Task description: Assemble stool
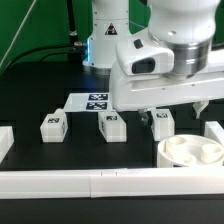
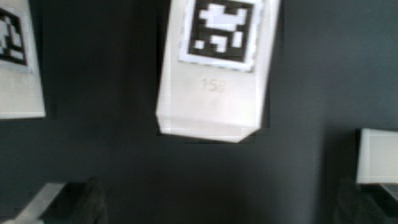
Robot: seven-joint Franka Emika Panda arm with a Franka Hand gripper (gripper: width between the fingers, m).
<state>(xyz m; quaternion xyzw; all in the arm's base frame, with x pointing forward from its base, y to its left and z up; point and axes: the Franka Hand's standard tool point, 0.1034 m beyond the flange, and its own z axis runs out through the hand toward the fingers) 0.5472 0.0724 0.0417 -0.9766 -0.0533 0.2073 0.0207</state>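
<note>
Fingers first: the gripper (image 1: 161, 113) hangs with its two fingers apart, clamped on nothing. It sits just over the third leg (image 1: 161, 126), the one furthest toward the exterior view's right. In the wrist view two dark fingers show, one low in each bottom corner. A tagged leg (image 2: 210, 90) lies flat on the black table, clear of those fingers and not between the jaws. I can't tell for certain which leg it is.

Count the legs: three, all loose, in a row. There's the third leg under the gripper, the middle leg (image 1: 112, 126), and the first leg (image 1: 53, 125) toward the exterior view's left. They sit well apart from one another, each with a tag on top. There's one seat drum (image 1: 190, 152), round and notched, lying near the third leg and not touching it.

Further out, one marker board (image 1: 93, 101) lies behind the row, partly hidden by the arm. White rail blocks edge the table: a long run (image 1: 90, 181) along the near side with one seam, plus one block at each end (image 1: 5, 141), (image 1: 213, 131).
</note>
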